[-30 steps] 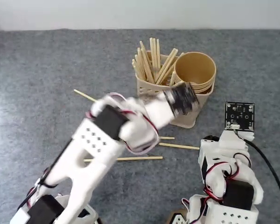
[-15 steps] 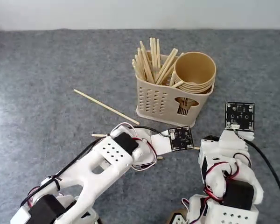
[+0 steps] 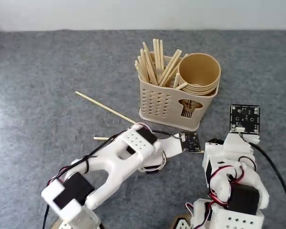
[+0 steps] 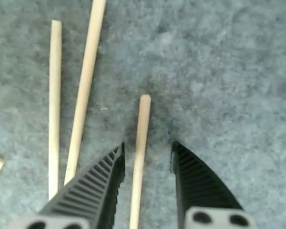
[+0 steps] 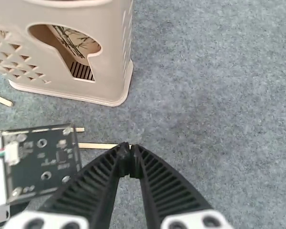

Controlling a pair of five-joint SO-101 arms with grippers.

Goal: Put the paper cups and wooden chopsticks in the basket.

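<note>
The beige basket (image 3: 168, 102) holds several wooden chopsticks (image 3: 155, 64) and a stack of paper cups (image 3: 200, 71). My left gripper (image 4: 148, 145) is open low over the grey mat, just in front of the basket, with one loose chopstick (image 4: 140, 152) lying lengthwise between its fingers. Two more chopsticks (image 4: 55, 95) lie beside it. In the high view the left wrist (image 3: 188, 142) covers them. Another chopstick (image 3: 105, 107) lies left of the basket. My right gripper (image 5: 130, 152) is shut on nothing, close to a chopstick (image 5: 97, 145) and the basket's wall (image 5: 86, 57).
A short chopstick end (image 3: 101, 138) pokes out from under the left arm. The right arm (image 3: 233, 176) is folded at the front right, near the left arm's camera board (image 5: 38, 160). Open grey mat stretches left and right of the basket.
The left arm has swung from the basket's front wall down to the mat in front of it and lowered over the loose chopsticks. The right arm has kept still.
</note>
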